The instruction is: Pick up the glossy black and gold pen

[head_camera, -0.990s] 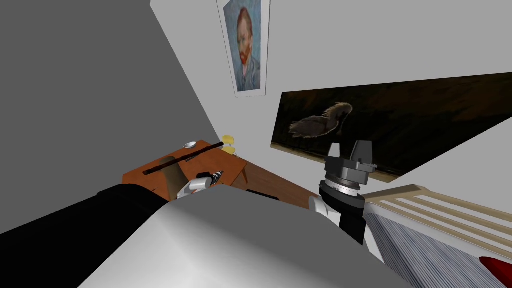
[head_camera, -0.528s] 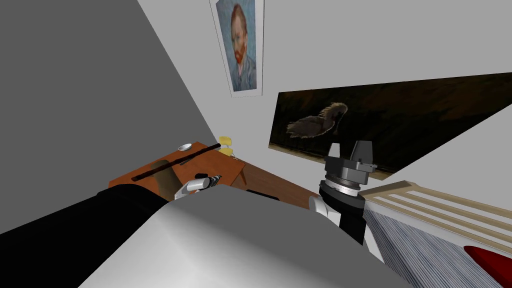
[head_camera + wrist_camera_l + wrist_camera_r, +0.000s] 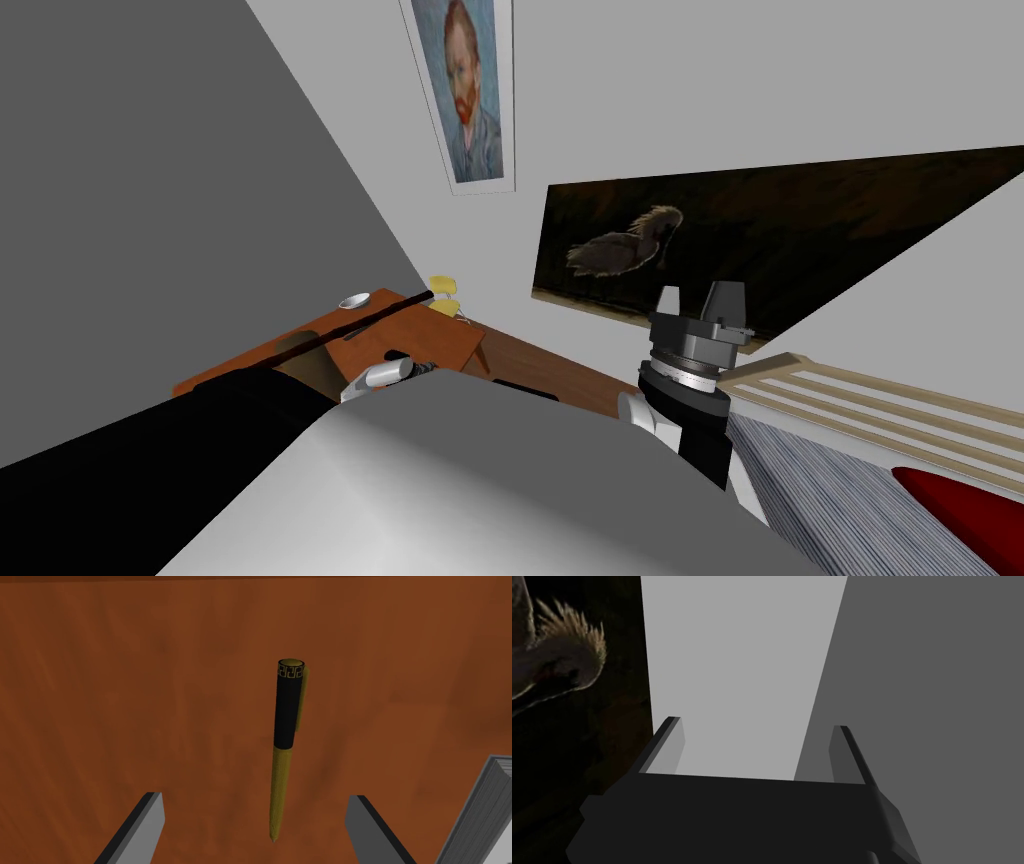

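A: Slim glossy black-and-gold pen (image 3: 285, 741)?
B: Lying flat on reddish-brown wooden tabletop (image 3: 100, 676), centre frame, tip between released left jaws. Released too: right jaws.
A: Handling?
B: Probably light, stiff, slippery; best pinched crosswise near black-gold junction.

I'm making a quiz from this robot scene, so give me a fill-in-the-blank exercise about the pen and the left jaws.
The cap of the pen is ____ with a gold band.
Its barrel is ____.
The left jaws stand ____, with the pen's pointed end between them.
Missing words: black; gold; open.
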### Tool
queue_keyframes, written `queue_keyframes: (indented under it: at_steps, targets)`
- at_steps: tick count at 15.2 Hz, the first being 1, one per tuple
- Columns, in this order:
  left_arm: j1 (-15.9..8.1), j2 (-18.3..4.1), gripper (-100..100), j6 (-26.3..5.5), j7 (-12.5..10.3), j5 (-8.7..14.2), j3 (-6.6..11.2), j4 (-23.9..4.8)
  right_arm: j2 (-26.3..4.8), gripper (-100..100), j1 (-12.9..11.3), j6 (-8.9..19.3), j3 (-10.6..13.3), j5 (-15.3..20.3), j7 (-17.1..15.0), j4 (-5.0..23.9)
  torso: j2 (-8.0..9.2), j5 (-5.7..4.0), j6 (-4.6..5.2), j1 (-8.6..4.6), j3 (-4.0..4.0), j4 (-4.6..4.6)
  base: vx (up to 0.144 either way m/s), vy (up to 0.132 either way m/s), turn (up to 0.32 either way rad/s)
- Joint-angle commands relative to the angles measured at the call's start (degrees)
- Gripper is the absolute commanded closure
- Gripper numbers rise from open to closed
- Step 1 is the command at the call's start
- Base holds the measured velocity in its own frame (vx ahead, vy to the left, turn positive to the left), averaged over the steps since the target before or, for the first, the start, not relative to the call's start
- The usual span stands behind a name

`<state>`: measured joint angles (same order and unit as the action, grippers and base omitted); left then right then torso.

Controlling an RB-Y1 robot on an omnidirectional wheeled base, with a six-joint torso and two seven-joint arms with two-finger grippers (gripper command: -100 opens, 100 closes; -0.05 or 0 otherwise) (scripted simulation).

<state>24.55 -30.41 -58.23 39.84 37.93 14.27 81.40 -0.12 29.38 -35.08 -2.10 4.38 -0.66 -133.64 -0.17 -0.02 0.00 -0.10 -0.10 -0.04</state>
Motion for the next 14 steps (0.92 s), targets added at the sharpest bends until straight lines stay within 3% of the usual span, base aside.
queue_keyframes:
  at_steps: [1,7,11,12,14]
  targets:
    - [0.0,-0.5,-100,-2.6,0.8,0.8,0.31,-0.8,0.0,0,0.0,0.0,0.0,0.0,0.0,0.0,0.00,0.00,0.00,0.00,0.00,0.00,0.048,-0.006,-0.076]
    - [-0.3,-1.9,-100,-9.4,3.9,3.6,1.26,-4.8,0.0,0,0.0,0.0,0.0,0.0,0.0,0.0,0.02,0.00,0.00,0.01,0.01,0.00,0.041,-0.002,-0.077]
    - [-0.4,-2.4,-100,-11.9,5.1,4.6,1.62,-6.3,0.0,0,0.0,0.0,0.0,0.0,0.0,0.0,0.04,0.00,-0.01,0.00,0.02,0.01,0.034,-0.001,-0.059]
    - [-0.3,-2.2,-100,-10.8,4.7,4.3,1.53,-5.7,0.0,0,0.0,0.0,0.0,0.0,0.0,0.0,0.05,-0.01,-0.01,0.00,0.03,0.01,0.018,-0.002,-0.020]
    - [-1.1,-0.9,-100,-9.2,4.3,3.3,0.44,-7.6,0.0,0,0.0,0.0,0.0,0.0,0.0,0.0,0.14,0.02,-0.01,0.05,0.07,0.03,-0.015,0.034,-0.046]
